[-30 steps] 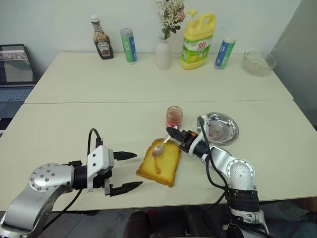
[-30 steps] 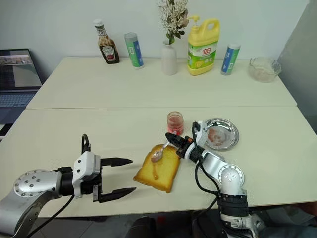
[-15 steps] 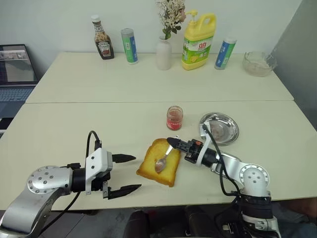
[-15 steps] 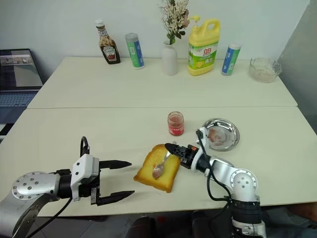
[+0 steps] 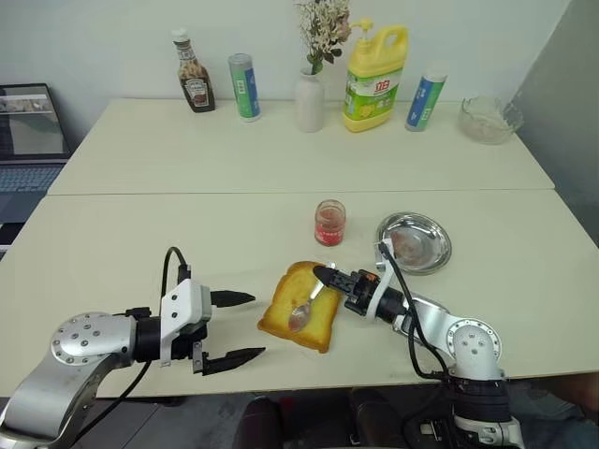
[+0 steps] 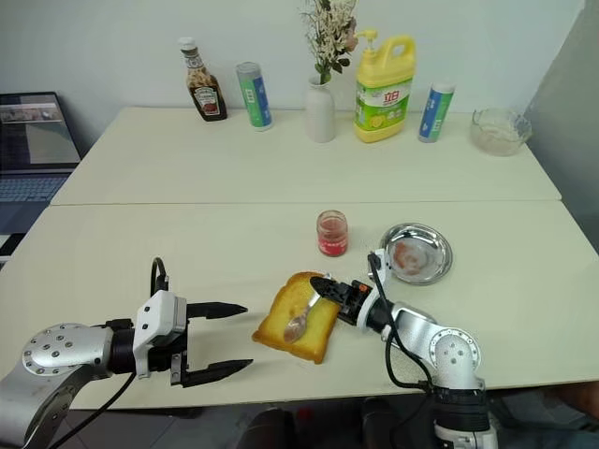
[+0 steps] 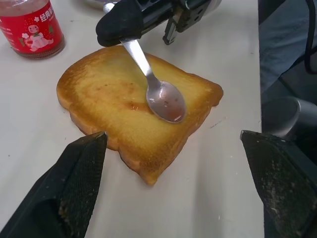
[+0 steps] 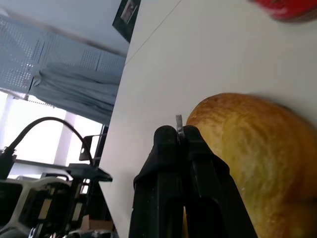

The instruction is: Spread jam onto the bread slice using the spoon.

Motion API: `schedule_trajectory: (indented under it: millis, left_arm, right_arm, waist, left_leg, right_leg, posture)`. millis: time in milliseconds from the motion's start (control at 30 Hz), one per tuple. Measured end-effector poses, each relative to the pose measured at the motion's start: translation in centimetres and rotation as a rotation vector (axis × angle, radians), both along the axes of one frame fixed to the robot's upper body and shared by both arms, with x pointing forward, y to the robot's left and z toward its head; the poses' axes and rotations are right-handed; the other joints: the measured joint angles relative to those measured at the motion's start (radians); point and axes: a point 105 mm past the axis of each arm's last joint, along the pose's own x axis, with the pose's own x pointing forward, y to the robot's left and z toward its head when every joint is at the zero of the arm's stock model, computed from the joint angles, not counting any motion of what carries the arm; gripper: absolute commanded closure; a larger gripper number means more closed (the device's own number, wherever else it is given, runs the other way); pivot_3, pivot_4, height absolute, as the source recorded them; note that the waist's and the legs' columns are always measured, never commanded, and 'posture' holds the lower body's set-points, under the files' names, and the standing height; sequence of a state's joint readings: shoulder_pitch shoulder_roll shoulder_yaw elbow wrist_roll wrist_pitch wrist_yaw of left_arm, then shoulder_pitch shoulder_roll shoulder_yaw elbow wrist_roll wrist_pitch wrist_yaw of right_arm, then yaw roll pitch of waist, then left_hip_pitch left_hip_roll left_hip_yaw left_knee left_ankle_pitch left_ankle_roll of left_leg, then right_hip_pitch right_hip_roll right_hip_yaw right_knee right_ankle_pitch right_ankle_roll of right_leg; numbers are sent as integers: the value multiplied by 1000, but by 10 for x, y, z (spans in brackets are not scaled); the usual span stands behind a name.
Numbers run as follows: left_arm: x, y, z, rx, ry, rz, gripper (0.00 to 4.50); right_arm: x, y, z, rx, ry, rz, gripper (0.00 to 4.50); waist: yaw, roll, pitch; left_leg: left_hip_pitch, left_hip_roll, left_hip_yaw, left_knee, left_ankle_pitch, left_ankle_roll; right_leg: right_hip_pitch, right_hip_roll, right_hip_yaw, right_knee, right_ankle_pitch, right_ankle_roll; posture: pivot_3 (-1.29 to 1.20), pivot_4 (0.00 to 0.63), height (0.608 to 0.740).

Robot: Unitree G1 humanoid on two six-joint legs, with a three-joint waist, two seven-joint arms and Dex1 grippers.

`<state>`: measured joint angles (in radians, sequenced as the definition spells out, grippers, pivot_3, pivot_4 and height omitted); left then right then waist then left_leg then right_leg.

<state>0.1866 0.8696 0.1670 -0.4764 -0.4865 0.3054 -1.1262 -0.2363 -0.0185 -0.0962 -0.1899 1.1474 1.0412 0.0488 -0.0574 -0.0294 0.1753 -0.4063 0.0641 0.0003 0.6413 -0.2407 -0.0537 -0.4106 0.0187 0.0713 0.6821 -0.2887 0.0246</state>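
A staged test room is suggested: a pale worktop [image 5: 140,234] against a bare wall, laptop [image 5: 28,140] at left, detergent jug [image 5: 374,65] at top.

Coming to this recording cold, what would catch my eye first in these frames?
The thick golden-yellow bread slice near the table's front edge, with the small silver spoon resting bowl-down on it, held by the right gripper. Next, the left gripper, open just left of the bread, and the small glass jar of red jam behind it.
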Motion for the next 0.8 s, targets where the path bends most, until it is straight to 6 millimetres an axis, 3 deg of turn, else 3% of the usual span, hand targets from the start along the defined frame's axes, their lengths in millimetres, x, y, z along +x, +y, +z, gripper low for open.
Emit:
schedule_trajectory:
  millis: [267,433,633,800]
  left_arm:
    - [1,-1,1,-1,-11,-5,0]
    - [3,-2,5,-2,-26,-10,0]
    - [3,-1,4,-3,-25,-10,0]
    - [2,0,3,-3,-20,-16,0]
  right_arm:
    - [28,-29,1,-1,-24,-214,4469]
    - [25,-45,4,18,-4,-202,4469]
    - [-9,-25,12,40,-9,-3,4469]
    - [-11,-14,-6,-27,26,11,4469]
  waist:
    - [1,0,0]
    - [1,0,0]
    - [-5,0,0]
    - [-2,0,0]
  left_leg:
    - [0,0,0,0,0,0]
    - [0,0,0,0,0,0]
    - [1,1,0,0,0,0]
    - [1,0,0,0,0,0]
  right_leg:
    - [0,0,0,0,0,-1]
    - [0,0,0,0,1,-1]
    - [0,1,0,0,1,-1]
    - [0,1,0,0,-1,1]
  posture:
    - [0,150,740]
    - [0,150,740]
    - [0,150,740]
    - [0,150,740]
